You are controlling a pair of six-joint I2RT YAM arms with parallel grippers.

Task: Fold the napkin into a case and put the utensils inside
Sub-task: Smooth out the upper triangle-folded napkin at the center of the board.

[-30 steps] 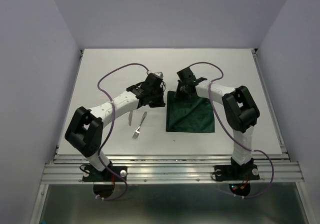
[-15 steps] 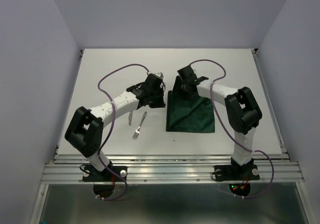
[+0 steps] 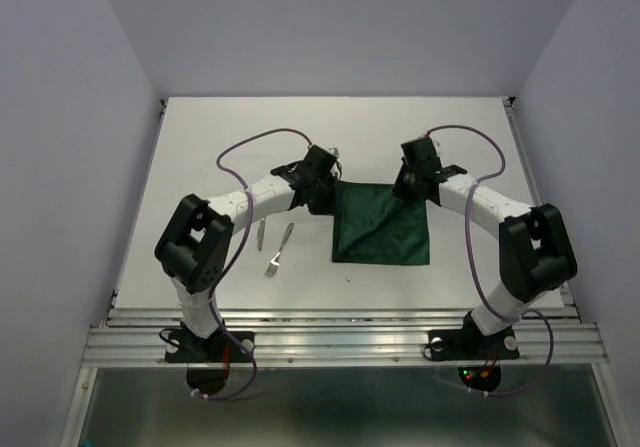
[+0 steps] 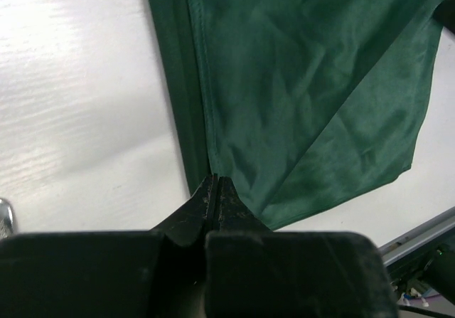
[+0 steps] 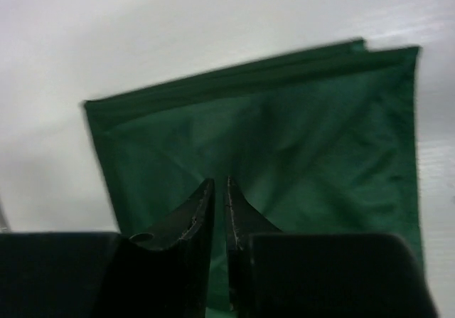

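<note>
Dark green napkin lies on the white table, centre of the top view, slightly right of middle, roughly square, with its lower edge flat toward the bottom of the frame. Left gripper is at the napkin's upper left corner. In the left wrist view its fingers are pressed together, empty, above the cloth near a folded edge, and creases fan out from the tips toward the upper right. A darker under-layer strip shows along the left side of the cloth. Right gripper is at the napkin's upper right corner in the top view. The right wrist view is blurry: the fingers are nearly together with only a thin slit between them, empty above the cloth, and wrinkles run up from the tips. Both arms reach in from the bottom corners of the top view and bend toward the centre. Fork and knife lie side by side on bare table left of the napkin, apart from it, with neither gripper touching them. The knife is the further left of the two.
</note>
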